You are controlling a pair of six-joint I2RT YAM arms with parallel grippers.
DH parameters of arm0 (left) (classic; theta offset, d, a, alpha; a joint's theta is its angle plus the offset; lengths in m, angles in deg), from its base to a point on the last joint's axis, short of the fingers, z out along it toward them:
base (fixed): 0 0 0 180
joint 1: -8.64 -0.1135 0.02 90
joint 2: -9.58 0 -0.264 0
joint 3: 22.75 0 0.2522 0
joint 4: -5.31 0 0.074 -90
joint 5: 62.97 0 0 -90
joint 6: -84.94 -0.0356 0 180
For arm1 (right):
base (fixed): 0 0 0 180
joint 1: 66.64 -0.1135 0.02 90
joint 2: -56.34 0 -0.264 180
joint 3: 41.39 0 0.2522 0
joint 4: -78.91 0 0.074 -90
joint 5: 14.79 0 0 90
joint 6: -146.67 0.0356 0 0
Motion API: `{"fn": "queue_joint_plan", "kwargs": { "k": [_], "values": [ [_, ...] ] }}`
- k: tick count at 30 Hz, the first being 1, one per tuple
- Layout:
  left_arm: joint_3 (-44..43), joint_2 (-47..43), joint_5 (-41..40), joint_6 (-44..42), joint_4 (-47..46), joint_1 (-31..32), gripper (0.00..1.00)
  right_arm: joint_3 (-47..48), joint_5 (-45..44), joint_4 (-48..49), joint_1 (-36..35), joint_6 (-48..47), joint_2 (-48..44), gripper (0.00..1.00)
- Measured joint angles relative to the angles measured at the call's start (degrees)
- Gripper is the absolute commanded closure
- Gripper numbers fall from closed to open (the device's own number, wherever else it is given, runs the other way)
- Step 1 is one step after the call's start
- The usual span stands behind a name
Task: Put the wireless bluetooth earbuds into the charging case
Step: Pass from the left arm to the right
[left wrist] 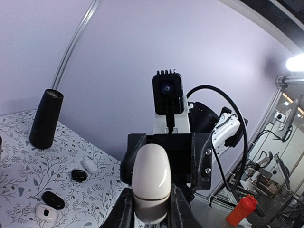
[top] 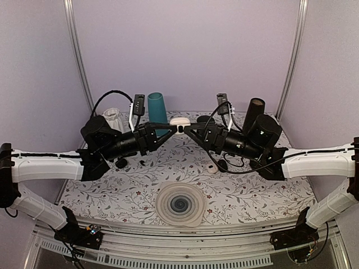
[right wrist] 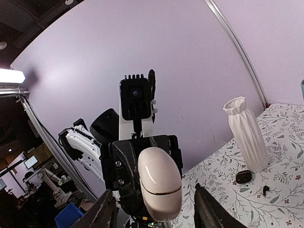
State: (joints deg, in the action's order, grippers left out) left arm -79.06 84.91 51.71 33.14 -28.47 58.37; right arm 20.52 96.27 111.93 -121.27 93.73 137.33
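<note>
The left hand (left wrist: 151, 214) is closed on the charging case (left wrist: 151, 178). Its two fingers (left wrist: 119, 211) press against opposite sides of the case's lower end, so the rounded white body stands out beyond the fingertips. The case is glossy and pebble-shaped, with a thin dark seam round it, and its lid looks shut. The right hand (right wrist: 157, 213) faces it from the other side with its fingers (right wrist: 107, 212) spread. In the right wrist view the case sits between them with a gap on either side, touching neither. From above, the two hands meet tip to tip with the case between them, lifted off the table (top: 252, 190), over its far half and about midway between the left and right edges. Just behind the case, near the far edge, stands a teal cup (top: 157, 107). A white ribbed vase (top: 112, 118) stands toward the far left corner and a black tube (top: 253, 114) toward the far right corner, both upright. On the flowered cloth lie small black oval cases (left wrist: 53, 200) and a few small white pieces (left wrist: 89, 165), too small to tell what they are. A round swirled dish (top: 179, 204) sits at the middle of the near edge.
</note>
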Motion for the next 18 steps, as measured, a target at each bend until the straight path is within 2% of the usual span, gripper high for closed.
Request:
{"fn": "queue_joint_plan", "kwargs": {
  "k": [7, 18],
  "values": [
    [0.0, 0.4, -1.7, 1.1, -1.6, 0.4, 1.00, 0.0, -1.2, 1.3, -0.5, 0.4, 0.1, 0.61],
    [0.0, 1.3, -2.3, 1.7, -2.8, 1.3, 1.00, 0.1, -1.1, 1.4, -0.9, 0.5, 1.3, 0.65]
  ]
}}
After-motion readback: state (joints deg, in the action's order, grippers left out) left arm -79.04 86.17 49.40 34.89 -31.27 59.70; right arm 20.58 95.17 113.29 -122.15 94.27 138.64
